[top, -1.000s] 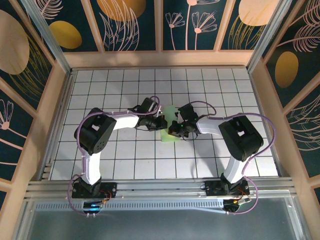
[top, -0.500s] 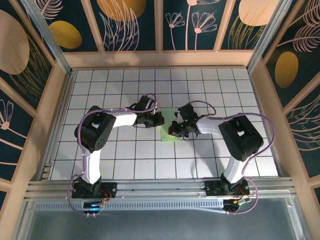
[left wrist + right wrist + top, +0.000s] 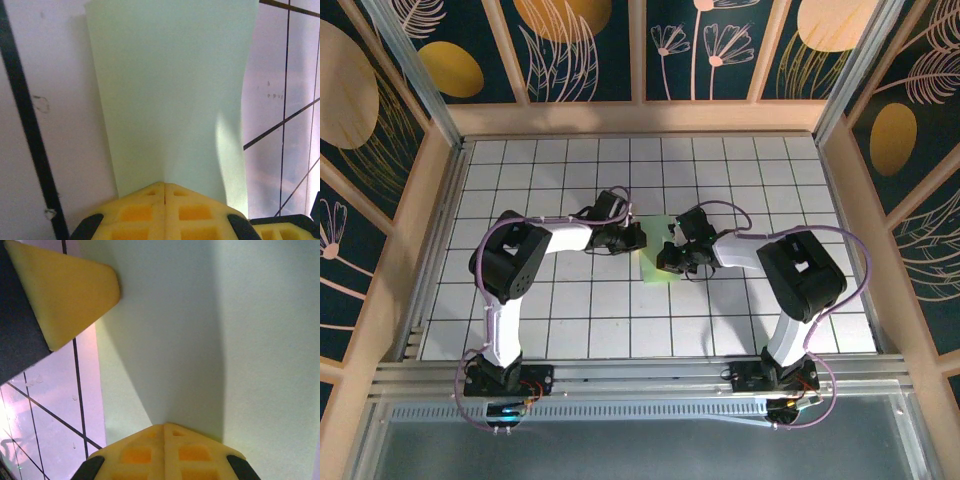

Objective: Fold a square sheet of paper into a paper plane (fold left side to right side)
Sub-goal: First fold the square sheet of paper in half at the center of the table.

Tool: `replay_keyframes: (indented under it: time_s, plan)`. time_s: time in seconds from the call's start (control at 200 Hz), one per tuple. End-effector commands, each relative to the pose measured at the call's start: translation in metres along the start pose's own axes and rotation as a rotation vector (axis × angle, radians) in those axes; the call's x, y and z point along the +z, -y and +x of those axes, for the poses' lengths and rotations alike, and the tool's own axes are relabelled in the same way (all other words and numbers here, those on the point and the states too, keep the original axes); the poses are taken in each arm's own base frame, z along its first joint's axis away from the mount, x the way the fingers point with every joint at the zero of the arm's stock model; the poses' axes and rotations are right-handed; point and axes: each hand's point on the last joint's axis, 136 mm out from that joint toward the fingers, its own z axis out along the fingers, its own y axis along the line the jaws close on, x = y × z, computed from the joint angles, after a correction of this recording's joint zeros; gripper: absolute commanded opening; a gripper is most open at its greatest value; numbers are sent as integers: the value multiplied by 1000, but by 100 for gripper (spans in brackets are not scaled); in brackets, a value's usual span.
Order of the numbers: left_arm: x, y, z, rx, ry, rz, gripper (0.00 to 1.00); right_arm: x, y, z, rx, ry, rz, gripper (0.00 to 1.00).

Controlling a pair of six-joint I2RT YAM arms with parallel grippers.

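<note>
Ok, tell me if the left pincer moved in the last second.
Yes. The left pincer slid slightly left over the tiled table, toward the left edge of the paper.

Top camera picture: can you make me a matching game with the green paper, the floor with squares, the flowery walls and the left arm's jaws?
Things:
1. thin pale-green paper sheet
2. white table of black-lined square tiles
3. dark blue wall panels painted with flowers
4. left arm's yellow jaws

Matches:
A. standing around the table
B. shut, with the paper right in front
C. lying between the two arms
D. under the arms and the paper

Pairs: 1-C, 2-D, 3-A, 4-B.
</note>
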Motion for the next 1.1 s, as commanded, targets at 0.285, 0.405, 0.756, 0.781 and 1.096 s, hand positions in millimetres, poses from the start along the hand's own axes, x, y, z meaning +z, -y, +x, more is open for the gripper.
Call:
replay_keyframes:
  time_s: [0.285,0.405,0.756,0.781,1.096]
  plan:
    - [-3,-59,-58,-77,129,-112,0,7,72,41,81,-101,241,0]
    - [-1,-61,-67,-81,137,-113,0,7,70,41,79,-102,234,0]
    - [8,-69,-88,-81,142,-126,0,6,69,41,78,-103,228,0]
    - [7,-69,-90,-81,146,-124,0,6,69,42,77,-103,228,0]
    - [-36,-43,-90,-7,225,-98,0,5,65,38,75,-96,216,0]
